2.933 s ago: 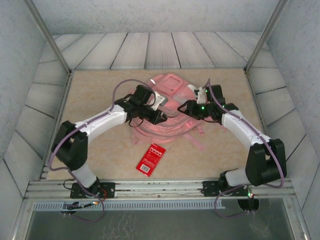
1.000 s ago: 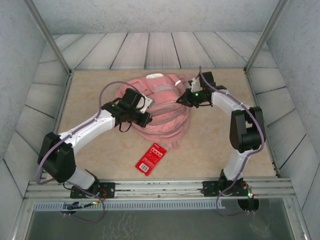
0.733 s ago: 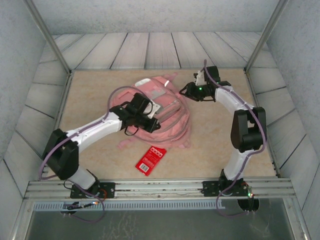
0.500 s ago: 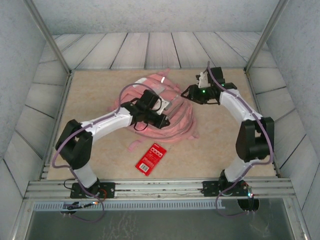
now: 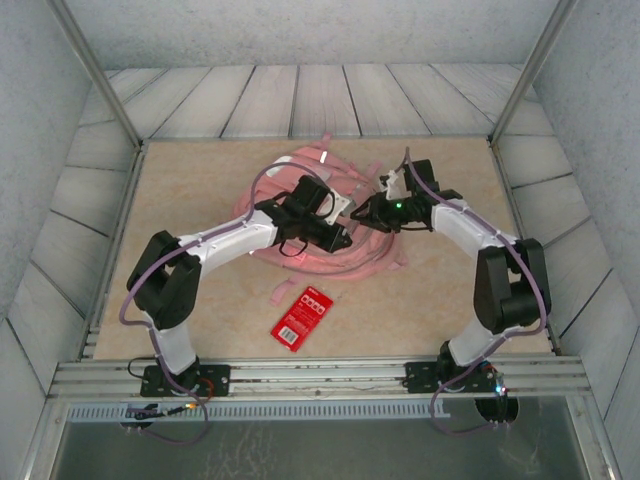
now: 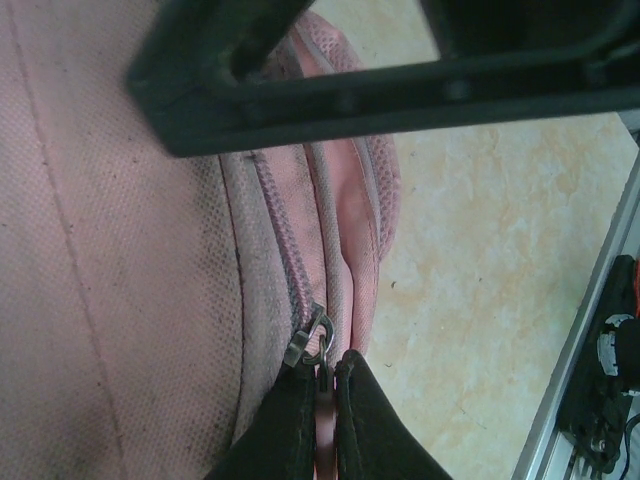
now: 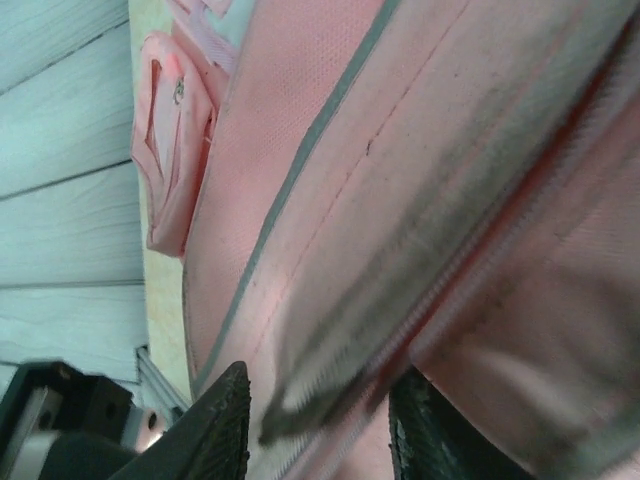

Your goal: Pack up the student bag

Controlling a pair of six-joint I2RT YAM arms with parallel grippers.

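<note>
The pink student bag (image 5: 345,262) lies in the middle of the table under both arms. At its near right side, my left gripper (image 5: 343,238) is shut on the metal zip pull (image 6: 318,345). In the left wrist view the gripper (image 6: 327,385) has its fingertips pressed together over the tab, with the closed zip (image 6: 285,240) running away from them. My right gripper (image 5: 362,213) is at the bag's right edge. In the right wrist view its fingers (image 7: 218,425) stand apart, and the gripper (image 7: 320,420) is closing on a blurred fold of bag fabric with a zip seam (image 7: 400,300).
A flat red pack (image 5: 303,317) lies on the table in front of the bag. A loose pink strap end (image 5: 282,295) trails beside it. Frame rails (image 5: 300,378) run along the near edge, and panelled walls enclose the table.
The left gripper has moved right along the bag with the zip pull, and the bag has shifted and bunched with it. The right gripper let go, then came back down on the bag's right edge.
</note>
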